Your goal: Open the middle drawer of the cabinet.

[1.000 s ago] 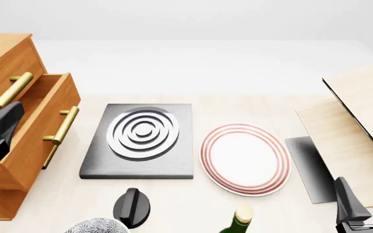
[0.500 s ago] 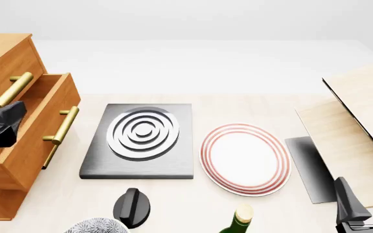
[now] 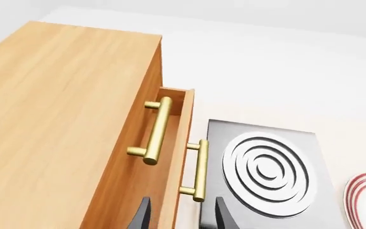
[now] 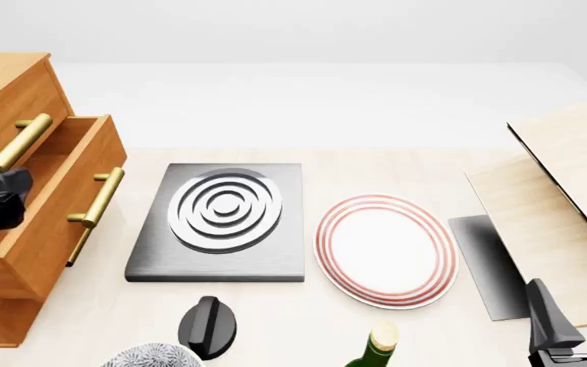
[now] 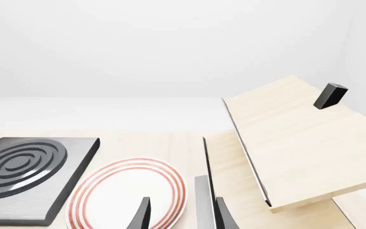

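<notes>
The cabinet [image 4: 8,84] stands at the table's left edge, orange-brown wood, and fills the left half of the left wrist view [image 3: 55,109]. Its middle drawer [image 4: 64,206] is pulled out toward the table's middle, its brass bar handle [image 4: 97,197] standing clear of the top drawer's handle [image 4: 13,144]. My left gripper [image 4: 3,191] is open and empty, above the open drawer behind its front. In the left wrist view its fingertips [image 3: 142,217] sit either side of the drawer front's top edge [image 3: 181,124], below the handle [image 3: 199,169]. My right gripper [image 4: 576,313] is open and empty at the front right.
A black hob plate with silver rings [image 4: 222,218] lies beside the drawer, then a red-rimmed white plate [image 4: 385,248]. A black knob [image 4: 209,325], a patterned bowl [image 4: 150,358] and a green bottle top [image 4: 375,348] sit at the front. A pale tilted board [image 4: 569,191] stands at the right.
My left gripper has drawn back to the left, away from the drawer front, and shows less in the front view. The drawer stays open. The right arm has not moved.
</notes>
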You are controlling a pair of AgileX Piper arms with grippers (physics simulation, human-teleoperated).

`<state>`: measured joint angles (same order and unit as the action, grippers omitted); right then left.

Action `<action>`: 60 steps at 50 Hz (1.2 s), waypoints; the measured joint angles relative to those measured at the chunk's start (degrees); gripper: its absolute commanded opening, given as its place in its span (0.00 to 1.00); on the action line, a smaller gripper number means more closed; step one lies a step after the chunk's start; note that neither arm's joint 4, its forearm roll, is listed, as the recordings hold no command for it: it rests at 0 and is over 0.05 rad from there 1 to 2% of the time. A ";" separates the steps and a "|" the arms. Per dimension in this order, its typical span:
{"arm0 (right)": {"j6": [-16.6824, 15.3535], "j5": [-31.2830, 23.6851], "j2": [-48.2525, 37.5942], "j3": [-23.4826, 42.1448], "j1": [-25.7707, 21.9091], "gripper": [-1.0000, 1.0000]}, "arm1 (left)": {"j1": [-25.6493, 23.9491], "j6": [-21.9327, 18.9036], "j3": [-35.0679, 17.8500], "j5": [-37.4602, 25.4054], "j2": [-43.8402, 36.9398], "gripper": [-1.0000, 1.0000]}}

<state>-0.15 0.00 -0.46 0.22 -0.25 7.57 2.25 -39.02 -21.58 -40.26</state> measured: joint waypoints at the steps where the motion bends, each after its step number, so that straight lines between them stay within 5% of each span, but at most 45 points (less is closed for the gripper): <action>1: 0.00 0.00 0.00 0.00 0.00 1.00 | 0.20 -0.01 0.07 0.04 -0.23 1.00; 29: 0.03 0.01 0.07 -0.03 0.02 1.00 | 3.63 -1.97 2.04 2.33 -8.47 1.00; 60: 0.03 0.01 0.07 -0.03 0.02 1.00 | 1.92 -5.27 -0.21 -5.49 -10.45 1.00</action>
<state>-0.11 0.00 -0.39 0.18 -0.23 9.49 -3.01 -39.23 -27.07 -50.71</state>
